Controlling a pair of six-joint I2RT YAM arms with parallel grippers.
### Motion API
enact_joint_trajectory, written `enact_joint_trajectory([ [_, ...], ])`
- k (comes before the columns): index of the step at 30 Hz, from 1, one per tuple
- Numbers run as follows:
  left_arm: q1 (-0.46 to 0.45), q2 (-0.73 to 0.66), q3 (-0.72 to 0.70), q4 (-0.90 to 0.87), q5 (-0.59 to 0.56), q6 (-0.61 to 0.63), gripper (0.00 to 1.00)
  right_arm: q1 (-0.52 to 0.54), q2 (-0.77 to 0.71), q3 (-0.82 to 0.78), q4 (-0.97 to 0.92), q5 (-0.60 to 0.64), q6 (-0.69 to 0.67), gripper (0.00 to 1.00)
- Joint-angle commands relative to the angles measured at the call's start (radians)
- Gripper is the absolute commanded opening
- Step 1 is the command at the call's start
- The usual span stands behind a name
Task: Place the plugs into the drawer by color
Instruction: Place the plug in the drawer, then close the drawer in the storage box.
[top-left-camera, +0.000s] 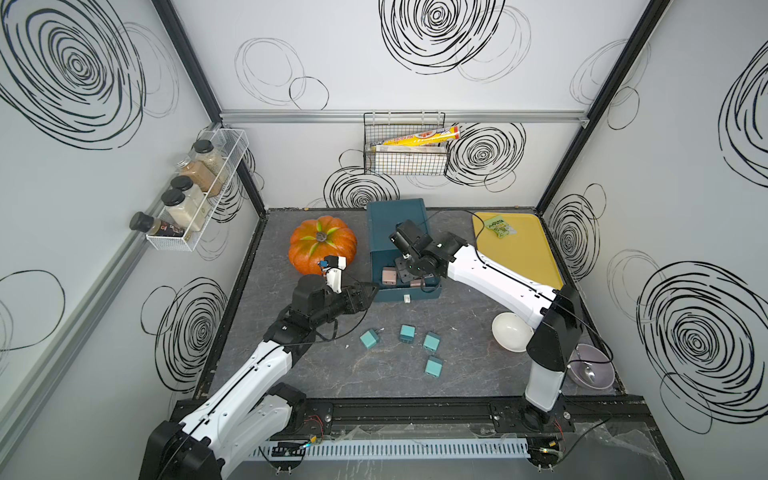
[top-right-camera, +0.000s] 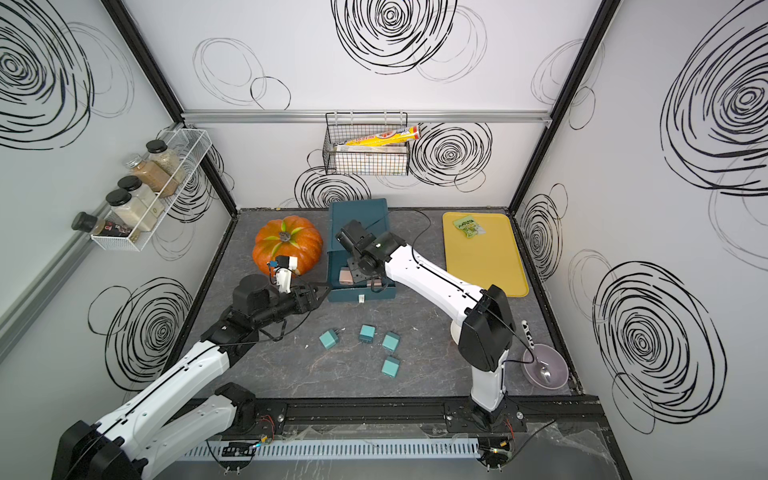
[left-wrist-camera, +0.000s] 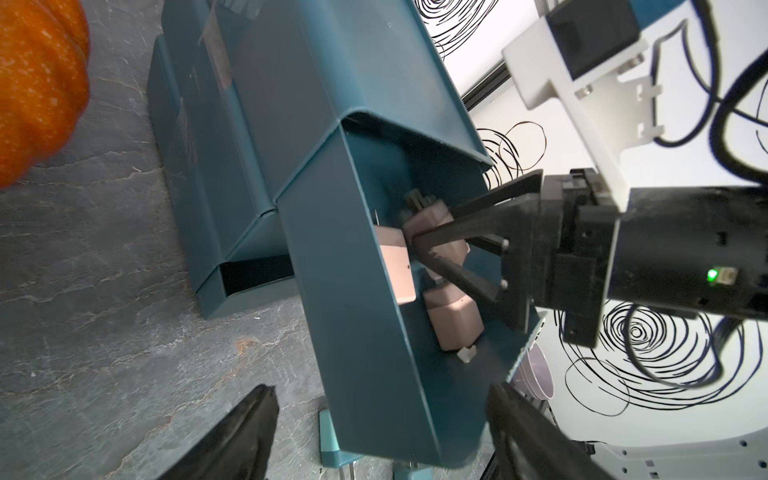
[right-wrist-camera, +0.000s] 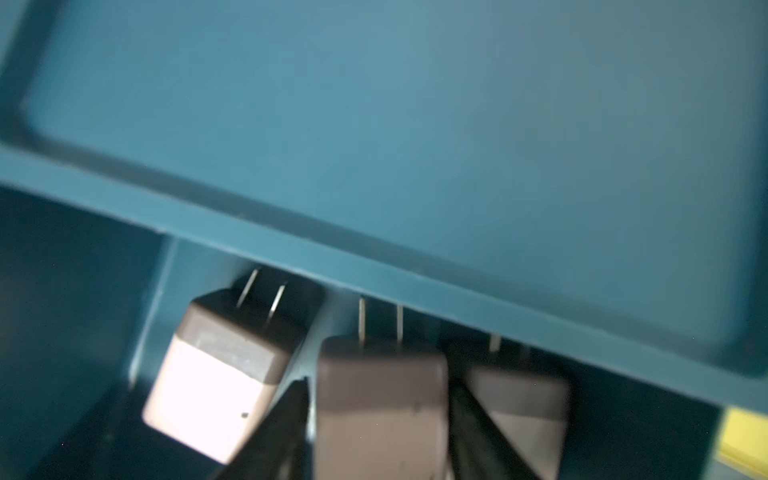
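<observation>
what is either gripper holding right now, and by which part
Left gripper holds nothing. Right gripper flanks the side faces of a dusty pink cube-shaped plastic plug in the dark teal drawer; whether it grips cannot be told.

Four teal plugs (top-left-camera: 369, 339) (top-left-camera: 407, 333) (top-left-camera: 431, 341) (top-left-camera: 433, 367) on the table (top-left-camera: 374, 386); three pink plugs (right-wrist-camera: 216, 390) (right-wrist-camera: 380, 411) (right-wrist-camera: 519, 399) visible in the open drawer (top-left-camera: 419, 294). One pumpkin (top-left-camera: 322, 245), one yellow tray (top-left-camera: 519, 249), two bowls (top-left-camera: 512, 331) (top-left-camera: 590, 370).

Grey table (top-left-camera: 374, 386) now: pumpkin (top-left-camera: 323, 245), drawer (top-left-camera: 395, 216), tray (top-left-camera: 519, 253), four teal plugs (top-left-camera: 407, 333), white bowl (top-left-camera: 510, 331), purple bowl (top-left-camera: 592, 372).
</observation>
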Motion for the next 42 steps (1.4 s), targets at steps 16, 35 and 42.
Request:
enact_joint_trajectory([
  [16, -0.012, 0.138, 0.372, -0.219, -0.227, 0.067, 0.85, -0.001, -0.479, -0.308, 0.304, -0.273, -0.079, 0.59],
  [35, -0.030, 0.655, 0.802, -0.471, -0.378, 0.166, 0.54, 0.080, -0.665, -0.854, 0.723, -0.360, -0.007, 0.55],
  [42, -0.031, 0.698, 0.797, -0.552, -0.395, 0.181, 0.44, 0.078, -0.528, -0.759, 0.686, -0.218, -0.025, 0.53],
])
